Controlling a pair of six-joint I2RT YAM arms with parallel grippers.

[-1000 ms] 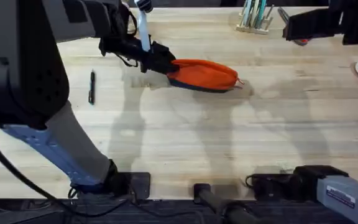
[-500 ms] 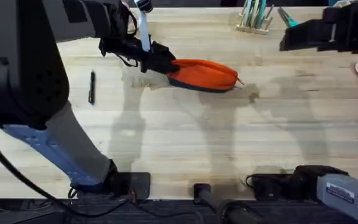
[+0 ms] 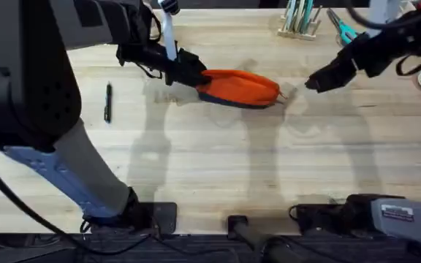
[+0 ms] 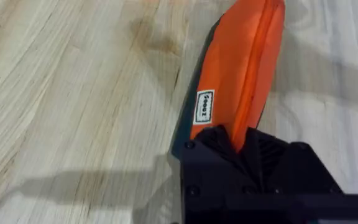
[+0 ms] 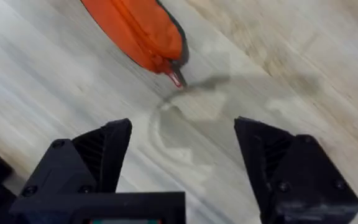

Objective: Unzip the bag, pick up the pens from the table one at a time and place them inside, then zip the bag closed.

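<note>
Left end effector clamps the oblong orange fabric pouch; right end effector, fingers apart, hovers near its small red pull.

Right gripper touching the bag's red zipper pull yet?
Apart. Right wrist view: bare table lies between the open right gripper and the red zipper pull of the bag.

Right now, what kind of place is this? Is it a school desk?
Probably a robot workbench, not a school desk. A wooden table carries two robot arms: the left gripper clamps an orange bag, and the right gripper is open beside it. A pen and a pen holder sit nearby.
</note>
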